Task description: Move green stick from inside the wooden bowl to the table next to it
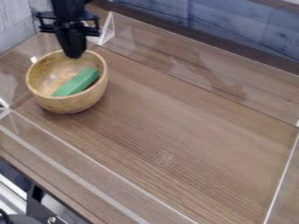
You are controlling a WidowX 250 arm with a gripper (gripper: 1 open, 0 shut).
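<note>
The wooden bowl (52, 103) sits at the left of the table (176, 122). Inside it the green stick (77, 82) lies slanted against the bowl's bottom and right inner wall. My black gripper (73, 54) points straight down over the bowl's far rim, its tip just above the rim and behind the stick. It reads as one dark mass, so the gap between its fingers does not show. It holds nothing that I can see.
Low clear plastic walls (176, 61) run along the table's edges, with a clear corner bracket (105, 31) just behind the gripper. Brown wood-grain surface stretches to the right of the bowl and in front of it.
</note>
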